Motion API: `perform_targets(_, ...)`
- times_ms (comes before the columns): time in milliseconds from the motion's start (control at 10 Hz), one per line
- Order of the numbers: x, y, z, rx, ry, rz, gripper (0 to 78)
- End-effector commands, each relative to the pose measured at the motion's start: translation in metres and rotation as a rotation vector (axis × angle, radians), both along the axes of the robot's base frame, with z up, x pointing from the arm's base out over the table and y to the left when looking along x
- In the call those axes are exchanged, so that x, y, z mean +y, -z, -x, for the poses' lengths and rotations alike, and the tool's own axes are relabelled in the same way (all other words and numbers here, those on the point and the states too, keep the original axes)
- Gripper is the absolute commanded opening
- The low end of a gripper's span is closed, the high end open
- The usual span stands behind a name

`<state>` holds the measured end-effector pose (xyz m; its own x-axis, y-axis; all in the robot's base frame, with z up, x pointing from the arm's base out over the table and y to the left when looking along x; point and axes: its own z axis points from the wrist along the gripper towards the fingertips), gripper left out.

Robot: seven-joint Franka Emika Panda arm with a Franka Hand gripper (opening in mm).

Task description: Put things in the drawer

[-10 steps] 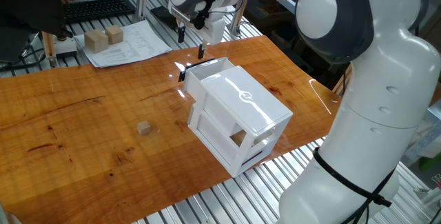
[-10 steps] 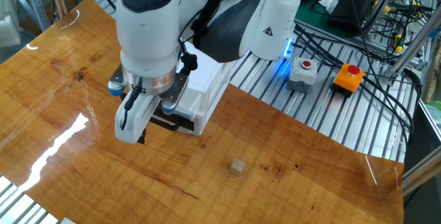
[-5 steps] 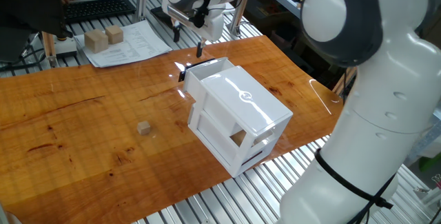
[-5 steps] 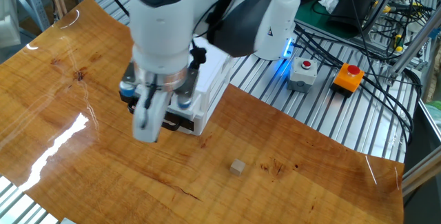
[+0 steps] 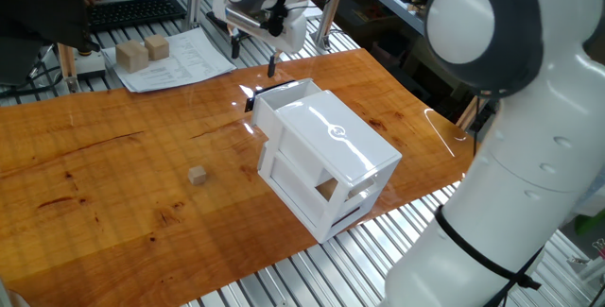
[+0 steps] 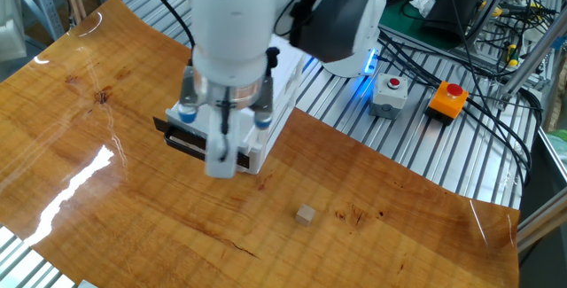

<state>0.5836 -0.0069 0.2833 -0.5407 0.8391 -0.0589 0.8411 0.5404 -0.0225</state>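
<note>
The small tan cube (image 5: pixel 197 176) lies on the wooden table, left of the white cabinet (image 5: pixel 333 161); it also shows in the other fixed view (image 6: pixel 306 215). The top drawer (image 5: pixel 284 95) stands pulled out a little, its black handle (image 5: pixel 250 103) facing the far side. The drawer front (image 6: pixel 188 139) also shows under the arm. My gripper (image 5: pixel 253 57) hangs open and empty above the table just beyond the drawer's handle, clear of it. In the other fixed view the gripper (image 6: pixel 221 157) is in front of the drawer, well apart from the cube.
Two larger pale wooden blocks (image 5: pixel 142 52) sit on papers at the far left edge, next to a keyboard (image 5: pixel 132 10). The cabinet's lower compartment (image 5: pixel 321 189) is open at the side. Button boxes (image 6: pixel 416 97) and cables lie off the table.
The gripper has risen slightly and shifted sideways along the drawer front, toward the middle of the handle. The drawer, cabinet and cube have not moved.
</note>
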Motion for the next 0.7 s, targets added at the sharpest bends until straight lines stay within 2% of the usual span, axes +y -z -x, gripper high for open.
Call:
perform_targets(100, 0.017, -0.010, 0.020, 0.019, -0.188, -0.013, 77.4)
perform_targets(200, 0.021, -0.010, 0.029, 0.025, -0.266, -0.013, 77.4)
perform_targets(300, 0.023, -0.010, 0.034, 0.027, -0.308, -0.015, 77.4)
perform_targets(700, 0.040, -0.011, 0.052, 0.043, -0.394, -0.019, 77.4)
